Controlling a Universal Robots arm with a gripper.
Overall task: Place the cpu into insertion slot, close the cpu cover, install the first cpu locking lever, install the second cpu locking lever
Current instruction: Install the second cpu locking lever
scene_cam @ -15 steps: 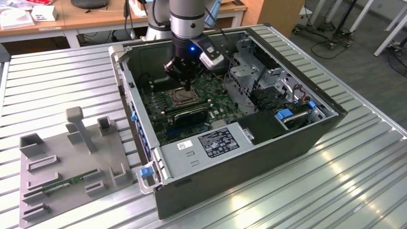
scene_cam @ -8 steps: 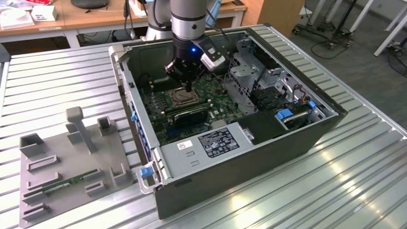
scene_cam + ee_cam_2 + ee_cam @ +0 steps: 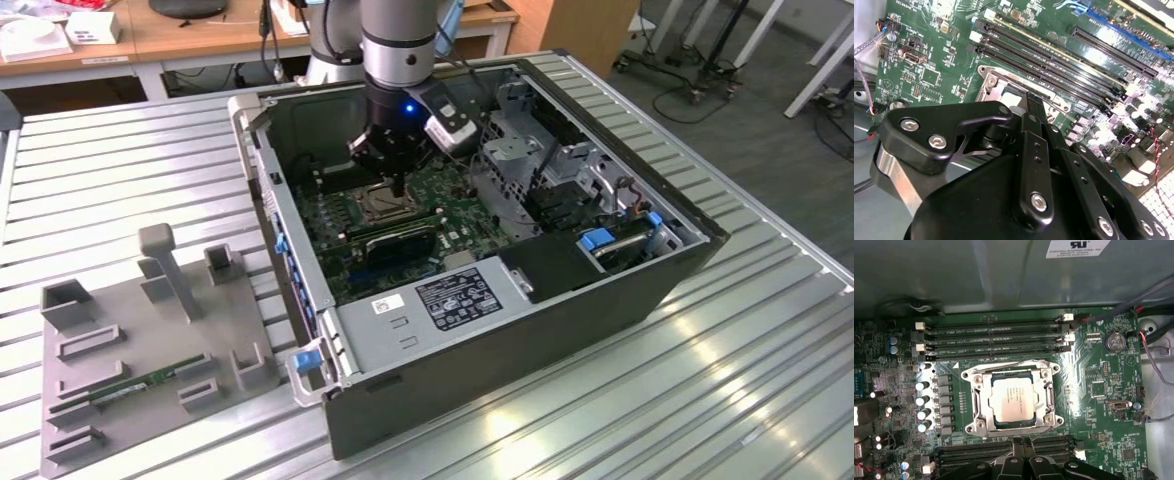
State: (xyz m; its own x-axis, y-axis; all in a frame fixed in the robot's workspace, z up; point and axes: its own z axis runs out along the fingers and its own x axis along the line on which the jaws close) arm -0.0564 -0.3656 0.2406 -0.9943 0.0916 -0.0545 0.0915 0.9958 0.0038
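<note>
My end effector (image 3: pixel 396 183) hangs inside the open computer case (image 3: pixel 641 270), low over the motherboard (image 3: pixel 454 215) and right at the edge of the processor socket. In the second wrist view its two black fingers (image 3: pixel 1035 107) are pressed together into one narrow tip with nothing between them, and that tip sits at the socket's rim, on the side facing the memory slots (image 3: pixel 1064 65).

In the first wrist view the cpu (image 3: pixel 1012 398) lies flat in the insertion slot, its pale metal face up and square to the socket. The cpu cover (image 3: pixel 980 407) is down around it, a silvery frame whose cut-out shows the chip. A thin locking lever (image 3: pixel 1004 363) runs along the cover's edge nearest the upper bank of memory slots, and another thin wire lever (image 3: pixel 1026 431) lies along the opposite edge, close to my fingertips. I cannot tell whether either lever is hooked under its catch.

In the exterior view the case lies on its side on a ribbed metal worktop (image 3: pixel 747 390). Toward the exterior view's left a grey parts fixture (image 3: pixel 147 340) rests on the same worktop, well apart from the case, with a green memory stick (image 3: pixel 140 385) lying in one of its grooves.
</note>
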